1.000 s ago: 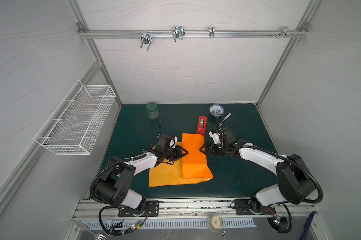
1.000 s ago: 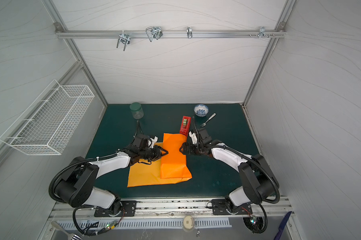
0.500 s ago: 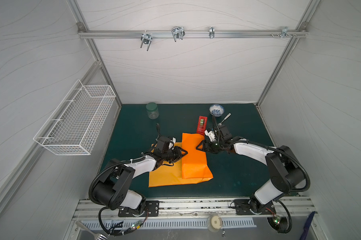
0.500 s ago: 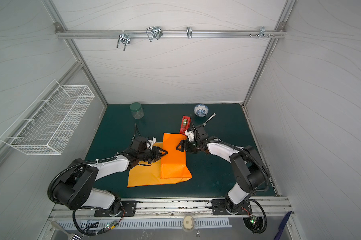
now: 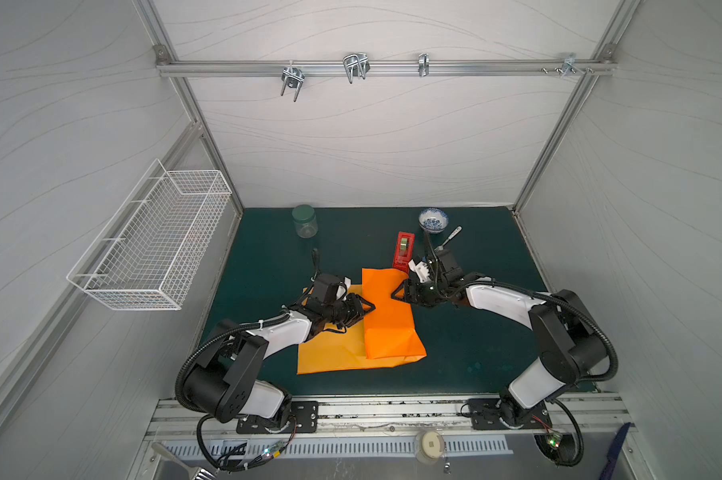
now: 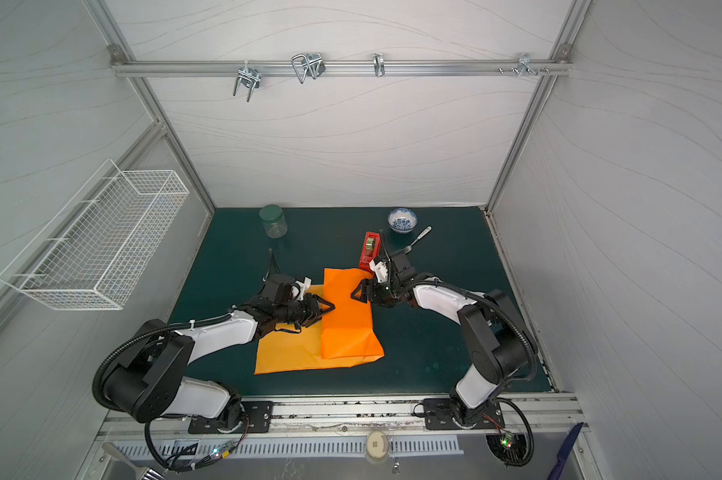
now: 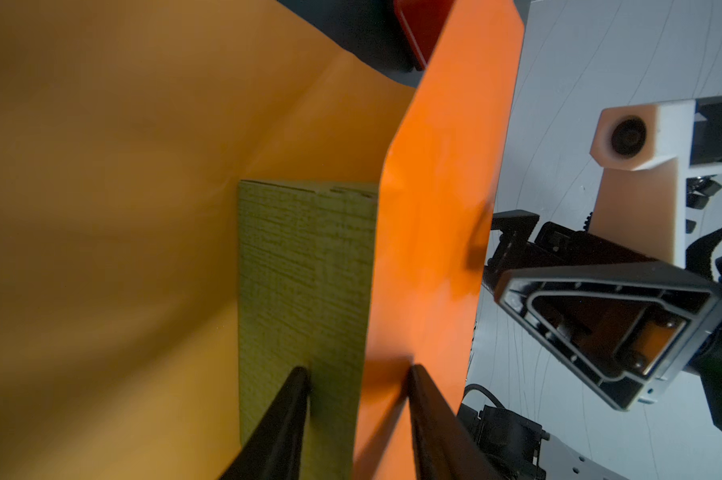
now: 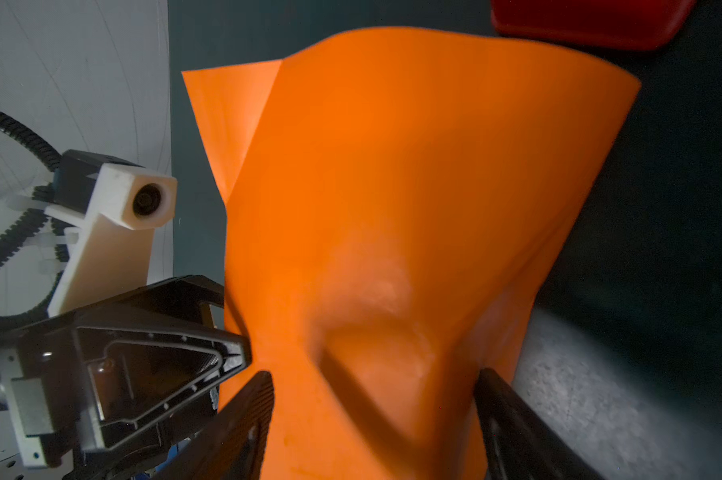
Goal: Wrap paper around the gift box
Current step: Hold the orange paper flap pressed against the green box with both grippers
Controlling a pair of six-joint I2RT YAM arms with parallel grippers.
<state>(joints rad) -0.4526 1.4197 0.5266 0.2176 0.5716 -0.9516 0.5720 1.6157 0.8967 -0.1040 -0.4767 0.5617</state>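
Far left: wire basket on the wall, jar at the back of the mat. Neither is touched.

Left gripper comes in low from the left, tips right at the left edge of the raised orange block. Left wrist view shows the jaws partly spread, with nothing clamped between them. One fingertip is against the bare olive wall of the gift box, the other on the flap folded over the lid.

The paper lies mid-mat. Its left and near parts are flat on the mat, its right part is folded up and over the box. In both top views the box is fully covered and reads only as a raised block. The only olive visible is that one wall on the left gripper's side, in the left wrist view. The far end of the fold stands loose and uncreased.

Red tape dispenser sits just behind the paper's far right corner. Bowl and utensil are further back.

Right gripper reaches in from the right onto the far right part of the folded paper, opposite the left gripper across the block. In the right wrist view its fingers stand wide apart with dented paper between them, both tips at the paper's edges. Cannot tell whether they are squeezing it or just straddling it.
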